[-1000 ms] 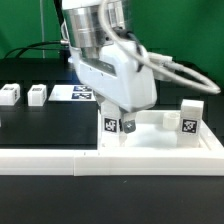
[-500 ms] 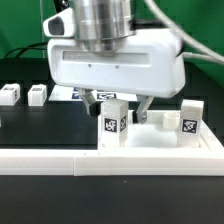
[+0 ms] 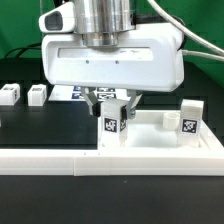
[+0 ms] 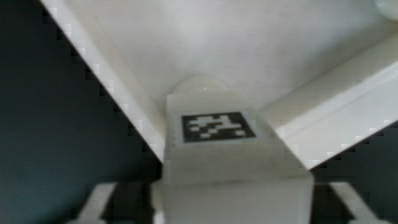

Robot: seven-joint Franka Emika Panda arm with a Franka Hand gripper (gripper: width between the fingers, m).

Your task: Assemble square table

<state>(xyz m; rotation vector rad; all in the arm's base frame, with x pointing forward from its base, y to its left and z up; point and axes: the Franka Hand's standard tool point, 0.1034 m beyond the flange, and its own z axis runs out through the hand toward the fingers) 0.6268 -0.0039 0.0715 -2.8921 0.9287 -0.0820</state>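
The square table's white slab lies at the exterior view's right. One white tagged leg block stands upright at its near left corner. My gripper reaches straight down over this leg, with a finger on each side of its top, and is closing on it. In the wrist view the leg shows its tag, is between my fingers and stands against the slab's rimmed underside. A second leg stands at the slab's right corner.
Two loose leg blocks stand on the black table at the exterior view's left. The marker board lies to the right of them. The long white L-shaped rail runs along the front.
My gripper has turned from a slanted pose to square-on, but the leg did not turn with it. Since half a second ago it has barely moved.
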